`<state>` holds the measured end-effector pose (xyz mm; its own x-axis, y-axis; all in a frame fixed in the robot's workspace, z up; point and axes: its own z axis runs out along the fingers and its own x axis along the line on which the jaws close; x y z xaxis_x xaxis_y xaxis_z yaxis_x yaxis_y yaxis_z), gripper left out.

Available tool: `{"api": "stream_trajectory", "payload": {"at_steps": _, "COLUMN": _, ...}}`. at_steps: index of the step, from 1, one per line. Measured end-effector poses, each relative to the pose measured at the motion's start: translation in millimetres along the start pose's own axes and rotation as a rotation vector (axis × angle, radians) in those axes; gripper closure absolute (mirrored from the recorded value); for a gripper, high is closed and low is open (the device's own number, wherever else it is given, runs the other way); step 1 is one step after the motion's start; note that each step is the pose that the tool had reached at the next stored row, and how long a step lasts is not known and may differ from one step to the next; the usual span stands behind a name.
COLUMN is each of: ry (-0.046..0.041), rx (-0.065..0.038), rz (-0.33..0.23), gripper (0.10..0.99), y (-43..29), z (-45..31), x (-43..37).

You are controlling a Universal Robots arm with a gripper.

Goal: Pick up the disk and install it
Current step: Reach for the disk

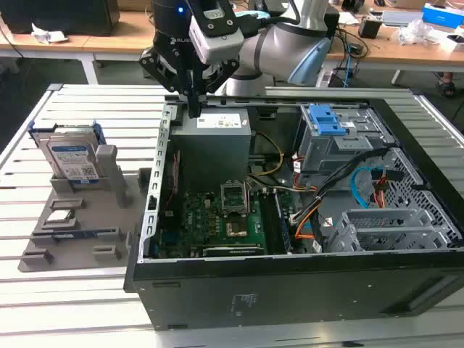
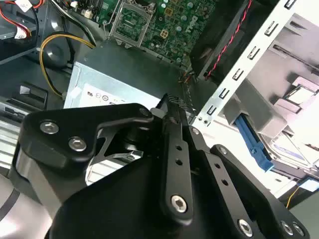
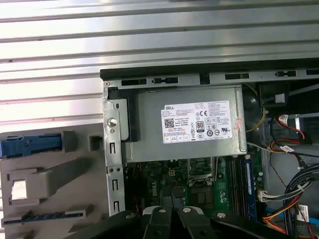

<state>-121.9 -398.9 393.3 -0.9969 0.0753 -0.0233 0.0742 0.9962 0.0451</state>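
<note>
We found the pincer (image 1: 194, 109) clenched empty, the power supply (image 1: 214, 139) just below it, the disk (image 1: 72, 161) well apart.

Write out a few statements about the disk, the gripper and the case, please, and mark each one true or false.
1. The disk stands in the grey holder, outside the case. True.
2. The gripper holds the disk. False: it is shut and empty, above the power supply.
3. The case is open, with the motherboard showing. True.
4. The disk is on the exterior view's right of the case. False: it is on that view's left.
</note>
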Motion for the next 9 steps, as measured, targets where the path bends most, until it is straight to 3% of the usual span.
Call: {"api": "stream_trajectory", "payload": {"at_steps": 9, "ry": -0.0001, "rx": 0.000, "rz": 0.000, "gripper": 0.980, "y": -0.8, "z": -0.3, "x": 10.3}}
